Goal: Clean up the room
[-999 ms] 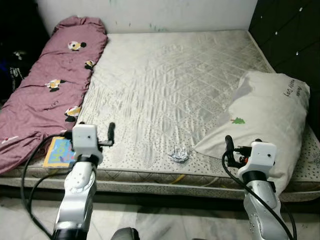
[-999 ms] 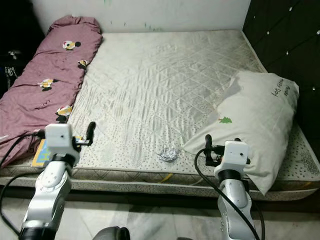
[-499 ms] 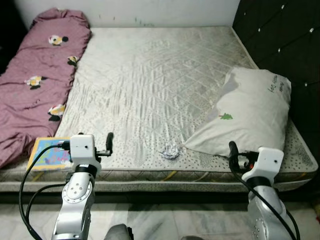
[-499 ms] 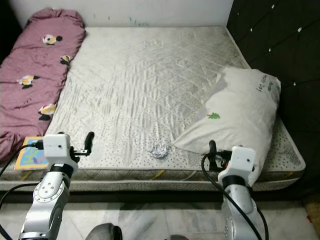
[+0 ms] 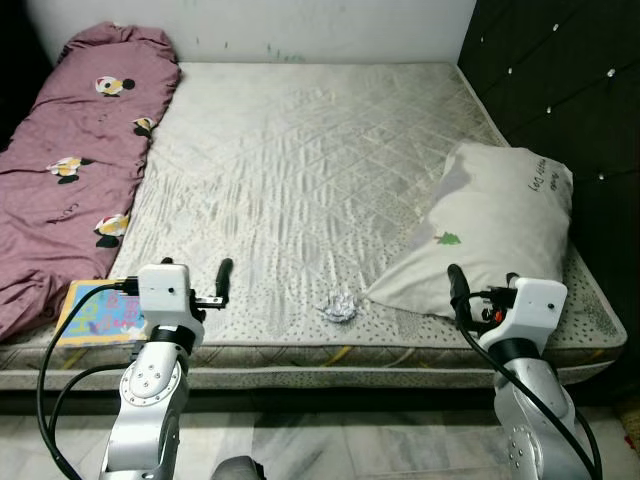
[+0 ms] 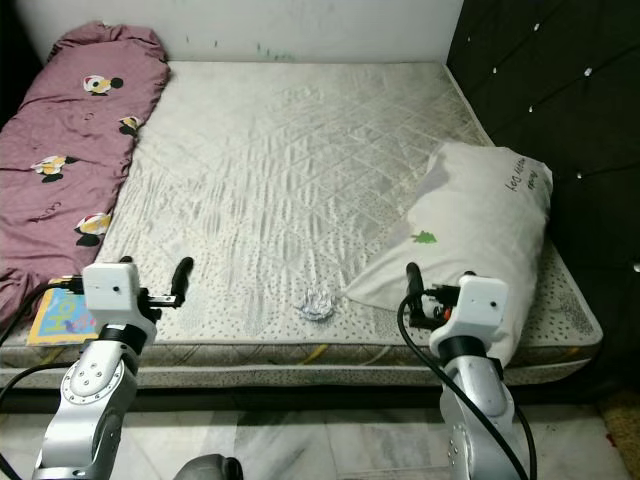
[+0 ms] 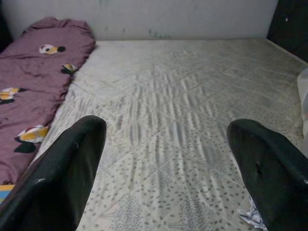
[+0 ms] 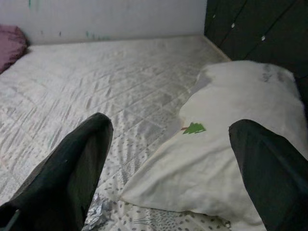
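A bare quilted mattress [image 5: 300, 170] lies before me. Near its front edge sits a small crumpled silver wrapper [image 5: 338, 309], also seen as a crumpled scrap [image 7: 252, 219] in the left wrist view. A white pillow [image 5: 490, 235] with a small green tree print lies tilted at the right side. A purple blanket [image 5: 70, 170] runs along the left side, with a colourful picture book [image 5: 100, 312] at its near end. My left gripper [image 7: 168, 168] is open, held over the front edge, left of the wrapper. My right gripper [image 8: 173, 178] is open in front of the pillow's near corner.
A dark tufted headboard [image 5: 560, 90] stands along the mattress's right side. A white wall [image 5: 250, 25] closes off the far end. Pale tiled floor [image 5: 330, 445] runs below the bed's front edge between my arms.
The whole view has swung to the right, bringing more of the headboard in and cutting off part of the blanket. Both grippers keep the same pose, open and empty.
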Controlling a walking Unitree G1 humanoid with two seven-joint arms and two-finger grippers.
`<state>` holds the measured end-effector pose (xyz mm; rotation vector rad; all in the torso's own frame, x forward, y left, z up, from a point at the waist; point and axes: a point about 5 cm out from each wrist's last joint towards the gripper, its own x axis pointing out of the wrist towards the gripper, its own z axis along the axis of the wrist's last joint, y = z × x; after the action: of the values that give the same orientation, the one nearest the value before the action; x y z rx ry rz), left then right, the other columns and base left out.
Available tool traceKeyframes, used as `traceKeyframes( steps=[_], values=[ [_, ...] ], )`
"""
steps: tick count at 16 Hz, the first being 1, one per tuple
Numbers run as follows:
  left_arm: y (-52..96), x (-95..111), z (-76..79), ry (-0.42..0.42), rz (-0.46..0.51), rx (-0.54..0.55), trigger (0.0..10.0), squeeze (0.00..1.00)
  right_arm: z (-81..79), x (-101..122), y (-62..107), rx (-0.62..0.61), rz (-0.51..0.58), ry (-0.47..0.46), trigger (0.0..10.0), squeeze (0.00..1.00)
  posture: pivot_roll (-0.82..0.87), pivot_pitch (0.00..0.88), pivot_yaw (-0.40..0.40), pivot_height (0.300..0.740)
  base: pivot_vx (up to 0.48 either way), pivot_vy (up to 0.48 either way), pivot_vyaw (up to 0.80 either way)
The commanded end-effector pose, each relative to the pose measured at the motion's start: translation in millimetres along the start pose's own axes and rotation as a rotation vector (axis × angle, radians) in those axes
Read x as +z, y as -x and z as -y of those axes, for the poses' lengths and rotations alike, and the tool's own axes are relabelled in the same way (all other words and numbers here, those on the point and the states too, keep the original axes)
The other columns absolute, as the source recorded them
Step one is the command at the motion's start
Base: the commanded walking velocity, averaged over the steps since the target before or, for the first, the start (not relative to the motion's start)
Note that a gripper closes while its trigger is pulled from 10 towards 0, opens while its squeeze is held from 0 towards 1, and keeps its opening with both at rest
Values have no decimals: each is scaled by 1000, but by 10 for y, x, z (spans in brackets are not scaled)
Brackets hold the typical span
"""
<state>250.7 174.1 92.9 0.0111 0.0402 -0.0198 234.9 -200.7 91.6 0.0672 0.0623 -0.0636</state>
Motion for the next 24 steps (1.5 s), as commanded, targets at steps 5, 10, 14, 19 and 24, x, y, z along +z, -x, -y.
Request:
traceKeyframes(
  steps=[5, 10, 14, 19, 24],
  values=[
    [15, 13, -18, -1, -10, -17, 10000, 0, -97, 54, -21, 73, -12, -16, 10000, 0, -41, 95, -4, 740, 270, 0, 0],
    [9, -17, -44, -17, -27, 52, 10000, 0, -66, 148, -62, 79, 22, 35, 10000, 0, -30, 81, -12, 740, 107, 0, 0],
    [8, -27, -59, -2, -31, 66, 10000, 0, -34, 135, -32, 84, 6, 39, 10000, 0, -32, 92, -10, 740, 0, 0, 0],
    [2, -52, -47, -4, -50, 61, 10000, 0, -97, 137, -11, 100, 13, 18, 10000, 0, -33, 97, -4, 740, 0, 248, 0],
    [-20, -26, -50, -10, -28, 62, 10000, 0, -74, 129, -4, 95, 13, 27, 10000, 0, -38, 97, -2, 740, 0, 268, 0]
  ],
)
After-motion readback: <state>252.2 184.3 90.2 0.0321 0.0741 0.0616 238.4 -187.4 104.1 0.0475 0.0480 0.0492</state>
